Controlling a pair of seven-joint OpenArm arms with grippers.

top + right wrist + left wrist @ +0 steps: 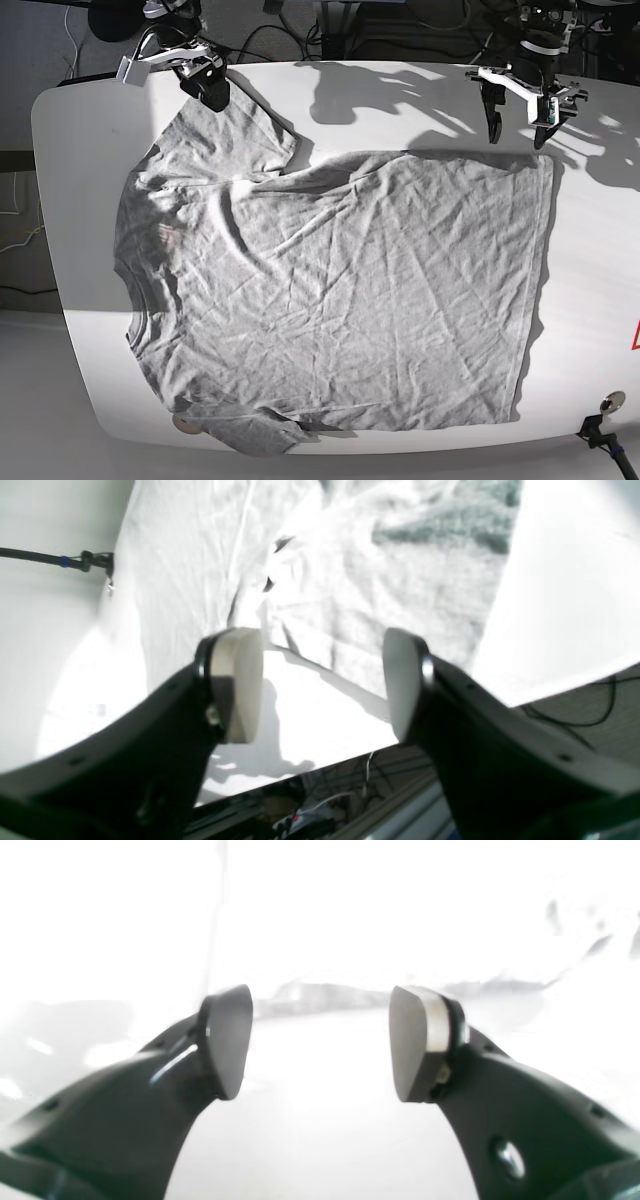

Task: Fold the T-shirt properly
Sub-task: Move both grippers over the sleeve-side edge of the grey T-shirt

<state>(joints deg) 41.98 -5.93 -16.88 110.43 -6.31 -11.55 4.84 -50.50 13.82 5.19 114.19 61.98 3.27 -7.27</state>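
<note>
Left wrist view: the left gripper [320,1042] stands wide apart, holding nothing; the surface beyond is washed out white.

Right wrist view: the right gripper [322,680] is spread wide and empty above the white table [550,580]; cables lie on the floor at lower right.

Base view: the T-shirt [340,300] lies flat and wrinkled across the table's centre, both grippers near its upper edge.
</note>
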